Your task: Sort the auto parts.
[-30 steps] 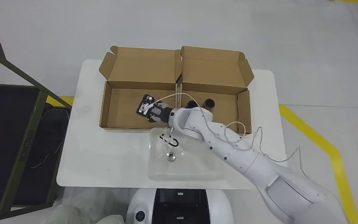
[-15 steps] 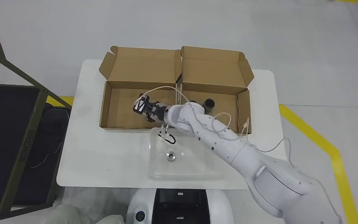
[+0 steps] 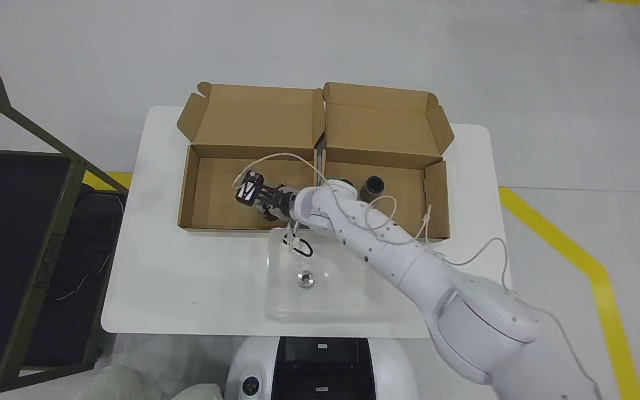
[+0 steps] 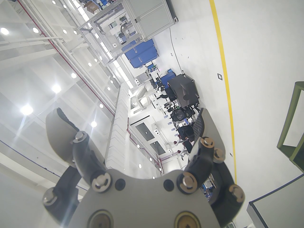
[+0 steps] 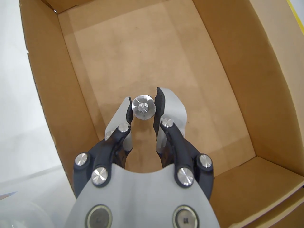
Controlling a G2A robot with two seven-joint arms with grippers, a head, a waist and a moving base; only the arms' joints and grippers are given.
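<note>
Centre left, over the floor of the left box [image 3: 215,200], your right gripper [image 3: 250,189] sits further left than a second ago, jaws clamped on the round silver part [image 5: 143,107]. Release looks near. The left gripper [image 4: 129,122] has its jaws apart, empty.

Bright, even light, ceiling lamps [image 4: 26,109] flaring

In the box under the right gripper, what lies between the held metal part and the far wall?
Nothing: the right wrist view shows bare floor of the cardboard box from the round metal part, held in the right gripper, to that wall.
</note>
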